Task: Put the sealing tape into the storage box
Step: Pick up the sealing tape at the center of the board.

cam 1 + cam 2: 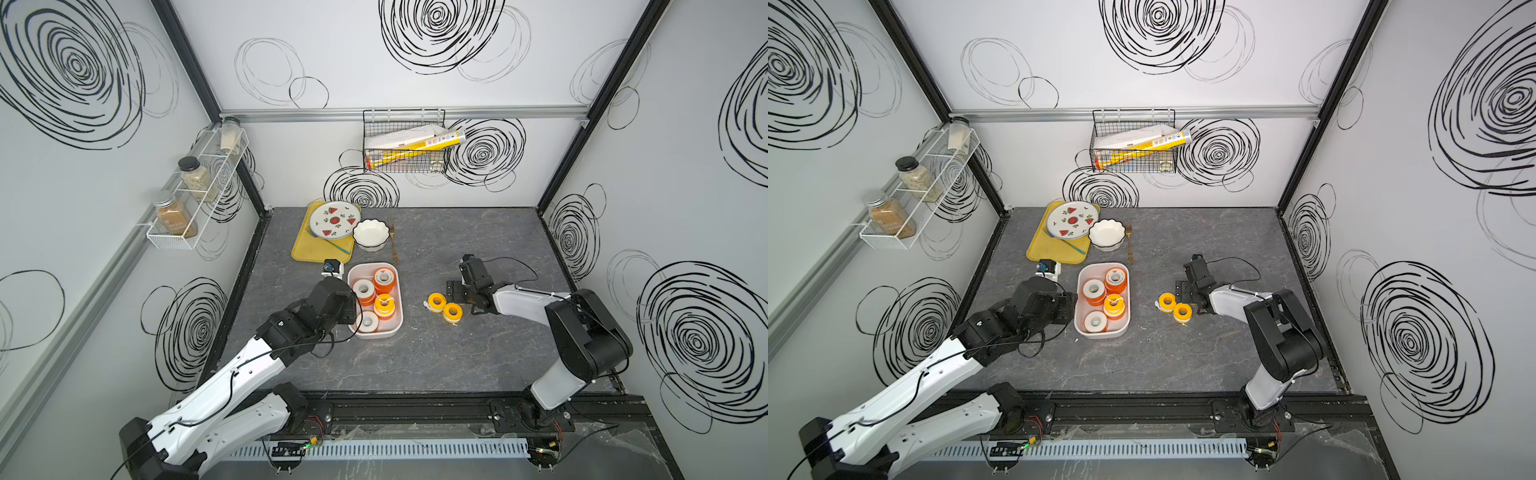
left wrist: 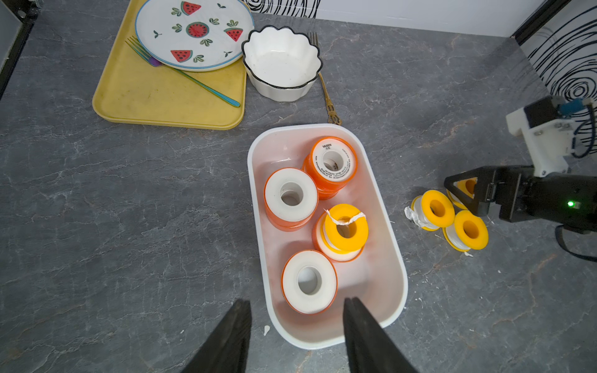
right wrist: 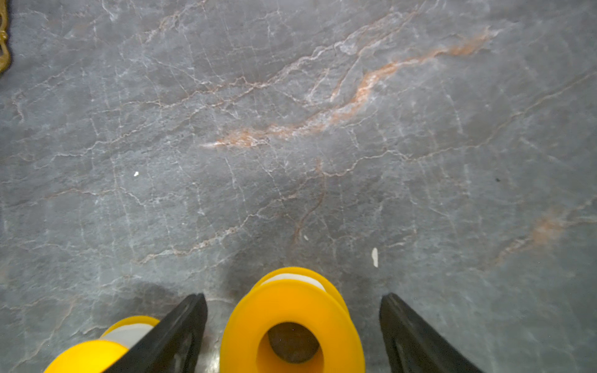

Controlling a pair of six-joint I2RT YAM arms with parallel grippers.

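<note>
Both top views: white shallow rounded plastic storage box mid-desk. Loose yellow-flanged white sealing-tape spools at its 3 o'clock, two visible. Left jaws hang at box's 8 o'clock rim. Risk: arms clash at drop-off.

Left wrist: left jaws part-open, empty. Box holds five visible spools: four orange-flanged spools, one yellow spool on top. Crowded, so newcomer may perch and roll out. Three yellow outside.

Right wrist: right jaws wide, straddling gapped yellow spool, gripping nothing. One jaw beside neighbour spool; closing may knock it.

spools in box | more spools on tbl, R of box | tray behind box, L
</note>
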